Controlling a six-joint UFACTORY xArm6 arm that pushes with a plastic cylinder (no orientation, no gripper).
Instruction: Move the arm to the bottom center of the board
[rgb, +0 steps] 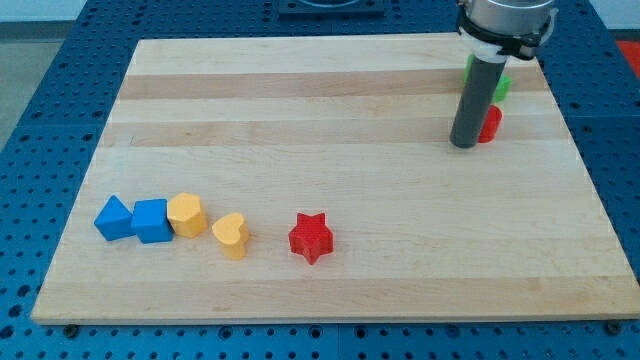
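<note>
My tip (463, 144) rests on the wooden board (330, 110) near the view's upper right. A red block (490, 124) sits just right of the rod, partly hidden by it. A green block (498, 86) sits above the red one, also partly hidden behind the rod. Along the view's lower left stand a blue triangular block (113, 217), a blue cube (152, 220), a yellow hexagonal block (187, 214) and a yellow heart block (231, 235). A red star block (311, 237) lies near the bottom centre, far from my tip.
The board lies on a blue perforated table (50, 120). The arm's light grey body (505, 20) hangs over the board's top right corner.
</note>
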